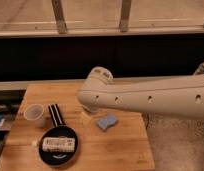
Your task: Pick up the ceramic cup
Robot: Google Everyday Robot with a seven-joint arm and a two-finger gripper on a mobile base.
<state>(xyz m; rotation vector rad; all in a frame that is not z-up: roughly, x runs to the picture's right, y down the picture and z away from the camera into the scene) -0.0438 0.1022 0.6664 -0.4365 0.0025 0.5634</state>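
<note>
The ceramic cup point(34, 114) is small, off-white and handleless. It stands upright on the left part of the wooden table point(120, 147). My pale arm point(145, 97) reaches in from the right and ends in a rounded joint over the table's middle. The gripper point(85, 117) is mostly hidden under that joint; only a pale bit shows below it, to the right of the cup and apart from it.
A black round pan point(58, 145) with a white packet point(58, 144) in it sits in front of the cup. A black striped object point(56, 114) lies right of the cup. A blue sponge point(107, 122) lies mid-table. A dark wall runs behind the table.
</note>
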